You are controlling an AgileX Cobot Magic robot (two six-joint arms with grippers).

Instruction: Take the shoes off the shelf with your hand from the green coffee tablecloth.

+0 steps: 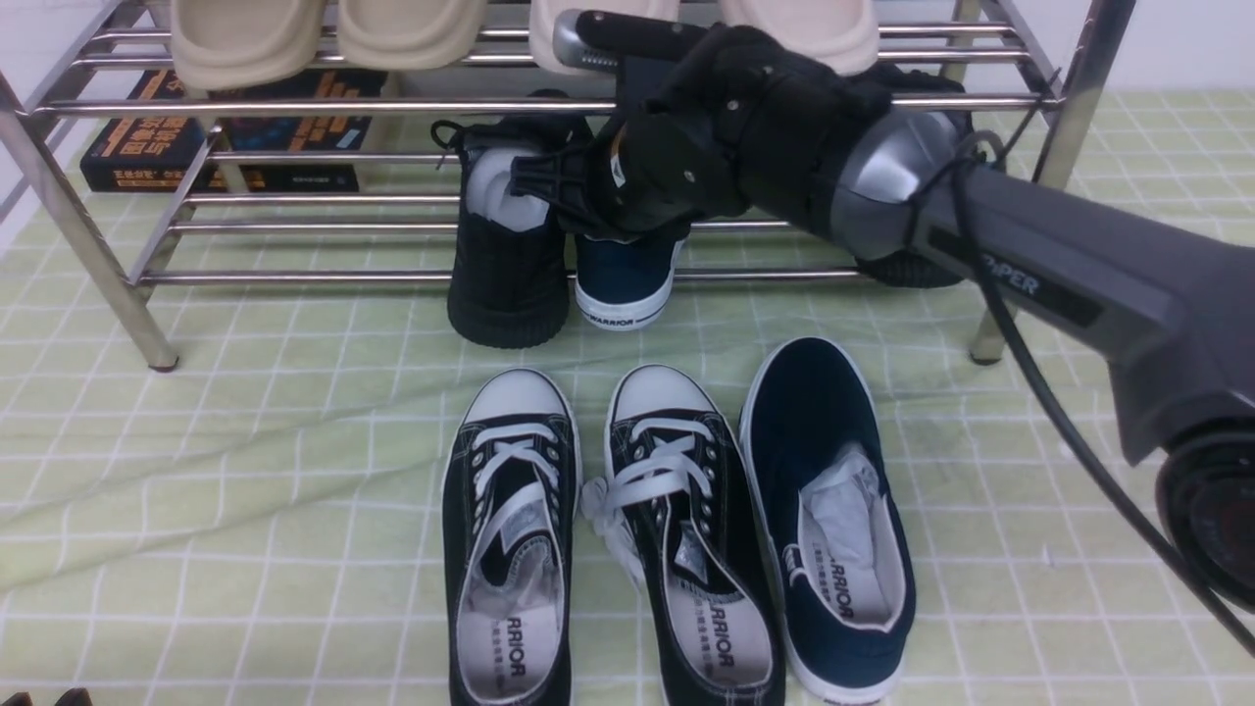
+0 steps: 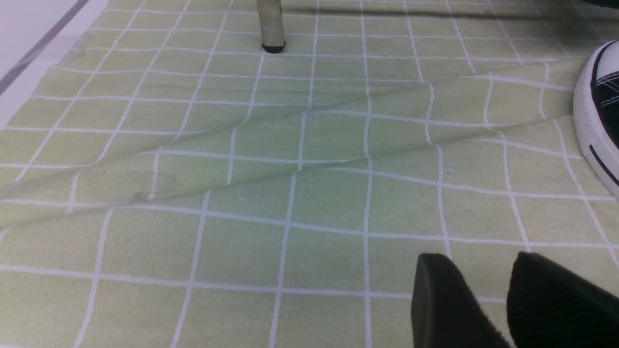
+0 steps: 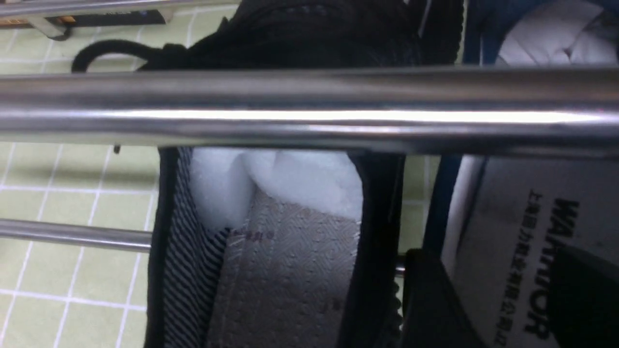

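A: Front view. Where is the task pair?
B: One navy slip-on (image 1: 626, 279) sits on the lower rails of the shelf (image 1: 294, 106), heel toward the camera, just beside a black knit sneaker (image 1: 510, 265) on its left. The second navy slip-on (image 1: 828, 510) lies flat on the green tablecloth (image 1: 245, 441), next to two black lace-up sneakers (image 1: 510, 549). The right gripper (image 1: 549, 186) is at the racked shoe's opening. Its jaws are not legible here.

A: Left wrist view?
B: The left gripper (image 2: 493, 309) is spread, with nothing between its fingers, over bare cloth. A shelf leg (image 2: 272, 29) stands ahead and a white toe cap (image 2: 592, 121) shows at the frame edge.

A: Right wrist view?
B: The right gripper (image 3: 498, 275) has its fingers apart. One finger (image 3: 430, 299) is at the navy side wall and the other is over the "WARRIOR" insole (image 3: 522, 232). Contact with the shoe: cannot tell. A chrome rail (image 3: 309, 111) crosses in front, and the knit sneaker lies alongside.
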